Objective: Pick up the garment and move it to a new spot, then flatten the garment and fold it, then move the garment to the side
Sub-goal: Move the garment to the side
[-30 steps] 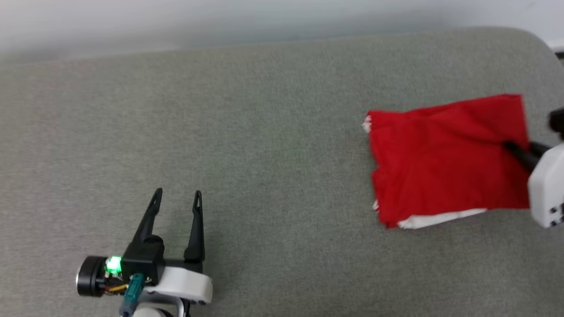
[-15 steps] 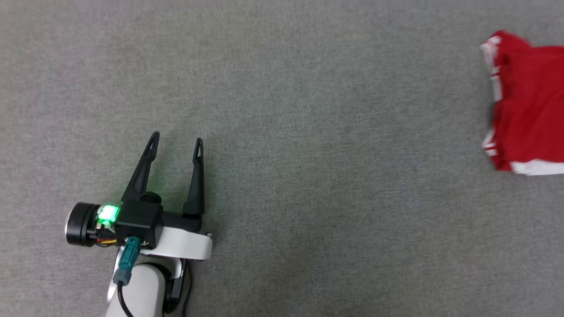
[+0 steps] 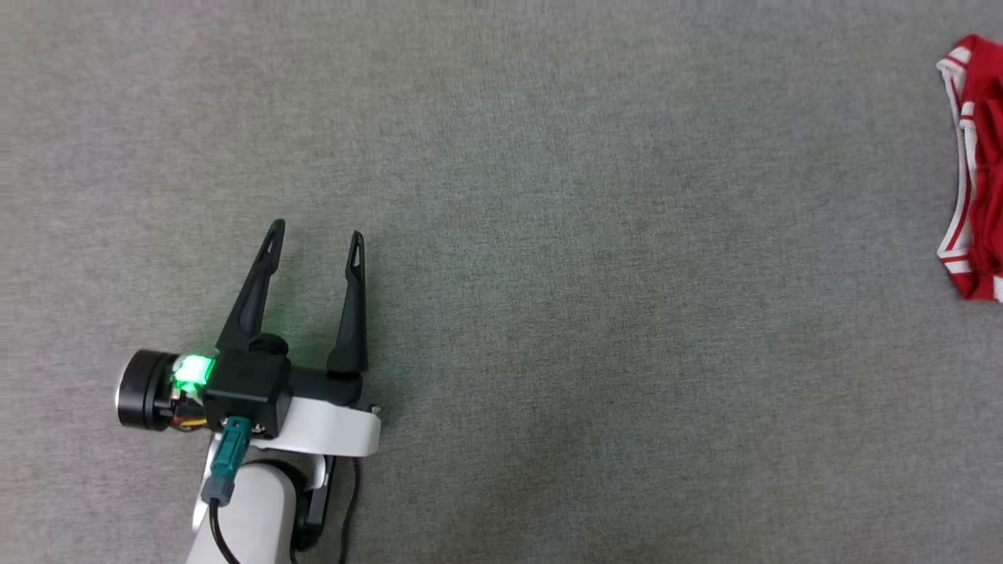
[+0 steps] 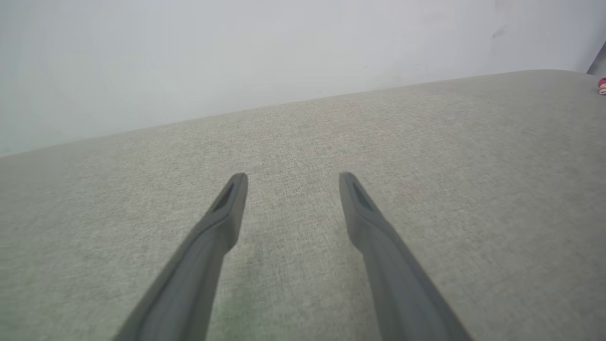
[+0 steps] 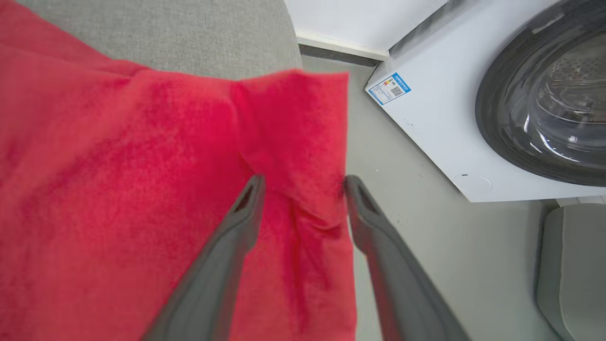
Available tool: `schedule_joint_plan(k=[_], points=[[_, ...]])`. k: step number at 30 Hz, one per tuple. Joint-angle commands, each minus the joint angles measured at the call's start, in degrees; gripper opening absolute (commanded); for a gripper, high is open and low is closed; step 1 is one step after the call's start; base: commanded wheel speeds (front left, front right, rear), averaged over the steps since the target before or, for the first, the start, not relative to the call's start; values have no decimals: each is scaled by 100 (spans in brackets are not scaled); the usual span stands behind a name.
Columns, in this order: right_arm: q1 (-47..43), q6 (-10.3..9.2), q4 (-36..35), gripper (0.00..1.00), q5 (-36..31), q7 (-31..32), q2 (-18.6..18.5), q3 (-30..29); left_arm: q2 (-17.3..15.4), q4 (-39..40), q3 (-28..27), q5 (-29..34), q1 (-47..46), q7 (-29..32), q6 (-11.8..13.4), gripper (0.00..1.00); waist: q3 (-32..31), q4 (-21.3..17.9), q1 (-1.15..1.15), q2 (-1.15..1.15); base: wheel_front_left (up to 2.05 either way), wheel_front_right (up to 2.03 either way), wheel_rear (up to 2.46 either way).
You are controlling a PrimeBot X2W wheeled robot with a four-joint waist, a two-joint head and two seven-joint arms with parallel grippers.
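The garment (image 3: 975,164) is a red folded bundle with red-and-white striped trim, lying on the grey fabric surface (image 3: 548,274) at the far right edge of the head view. A speck of it (image 4: 602,86) peeks in at the right edge of the left wrist view. In the right wrist view the red cloth (image 5: 118,189) spreads over the left half, and a fold of it lies between the spread fingers of my right gripper (image 5: 305,181), which is open. My left gripper (image 3: 316,233) is low at the left, open and holding nothing (image 4: 293,177).
Beyond the rounded end of the grey surface (image 5: 189,33) the floor (image 5: 426,246) drops away. A white front-loading washing machine (image 5: 426,118) stands there, with a pale grey object (image 5: 573,265) beside it. A white wall (image 4: 236,57) runs behind the surface.
The head camera has tipped down and the right gripper has pulled the garment to the right, so it now sits at the picture's right edge and the right gripper has left it. The left gripper stays open as it moves.
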State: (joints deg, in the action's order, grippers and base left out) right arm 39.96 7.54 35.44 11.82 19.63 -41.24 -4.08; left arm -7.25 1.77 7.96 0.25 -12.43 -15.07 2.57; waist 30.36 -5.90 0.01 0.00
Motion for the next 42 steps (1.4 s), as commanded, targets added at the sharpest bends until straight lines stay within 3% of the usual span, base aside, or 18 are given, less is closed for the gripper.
schedule_joint_plan(k=[1, 11, 16, 23, 32, 42], points=[[34, -11, 11, 100, -100, -122, 9, -39, -4, -36, 4, -31, 82, -11, 47, 100, -215, 28, -1, 0, 0, 0, 0], [-565, -10, -1046, 100, -157, -1609, 446, -70, 129, -147, -113, -223, 757, -11, 181, 100, -1313, 112, -1, 0, 0, 0, 0], [-990, -10, -1950, 100, -213, -2289, 939, -90, 176, -178, -157, -281, 1043, -11, 213, 100, -1703, 256, -1, 0, 0, 0, 0], [-1788, -10, -3053, 100, -309, -2919, 1930, 94, 199, -304, -229, -339, 1289, -11, 150, 100, -2148, 505, -1, 0, 0, 0, 0], [-2934, -10, -3443, 100, -351, -3161, 3020, 429, 242, -462, -311, -367, 1507, -11, 61, 100, -2595, 726, -1, 0, 0, 0, 0], [-3997, -10, -3468, 100, -285, -3185, 3505, 458, 281, -548, -380, -394, 1726, -11, -15, 100, -2899, 757, -1, 0, 0, 0, 0]])
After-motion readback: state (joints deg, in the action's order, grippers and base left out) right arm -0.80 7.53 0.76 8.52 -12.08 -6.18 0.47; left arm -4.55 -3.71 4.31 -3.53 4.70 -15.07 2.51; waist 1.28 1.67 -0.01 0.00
